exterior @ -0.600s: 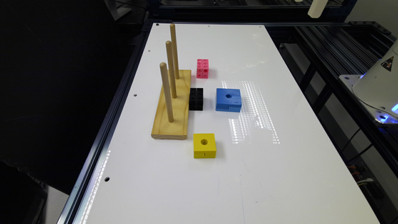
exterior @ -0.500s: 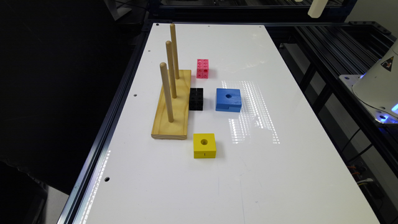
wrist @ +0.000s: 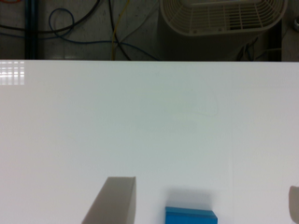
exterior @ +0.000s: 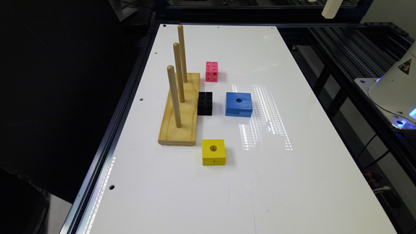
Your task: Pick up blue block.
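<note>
Exterior view shows the white table (exterior: 276, 162) with the solid blue rectangular block (exterior: 239, 104) near the frame's centre, untouched. In the wrist view this block (wrist: 191, 216) sits at the bottom edge, between the two fingers of the released end effector (wrist: 205, 205), so it must travel toward that edge.
</note>
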Tool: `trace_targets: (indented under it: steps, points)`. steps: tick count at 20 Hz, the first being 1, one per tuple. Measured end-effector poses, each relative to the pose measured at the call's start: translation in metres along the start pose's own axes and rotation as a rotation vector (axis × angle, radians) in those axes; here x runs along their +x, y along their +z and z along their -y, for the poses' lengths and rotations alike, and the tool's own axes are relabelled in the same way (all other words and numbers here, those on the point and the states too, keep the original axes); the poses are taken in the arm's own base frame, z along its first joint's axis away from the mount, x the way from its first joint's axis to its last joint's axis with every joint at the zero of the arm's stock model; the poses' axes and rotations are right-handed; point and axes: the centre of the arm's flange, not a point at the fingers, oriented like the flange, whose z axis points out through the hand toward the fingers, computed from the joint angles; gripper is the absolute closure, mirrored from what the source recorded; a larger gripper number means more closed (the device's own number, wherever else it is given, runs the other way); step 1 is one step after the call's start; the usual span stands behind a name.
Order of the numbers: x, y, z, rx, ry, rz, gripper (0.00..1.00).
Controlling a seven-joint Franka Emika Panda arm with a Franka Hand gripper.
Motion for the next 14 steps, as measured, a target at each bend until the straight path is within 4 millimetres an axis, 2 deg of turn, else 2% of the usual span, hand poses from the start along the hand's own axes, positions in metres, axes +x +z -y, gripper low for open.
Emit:
trace_targets:
  steps: [7, 14]
  points:
    - [0.004, 0.0, 0.004, 0.021, -0.001, -0.021, 0.0]
    - [0.02, 0.005, 0.022, 0.042, -0.003, -0.041, 0.0]
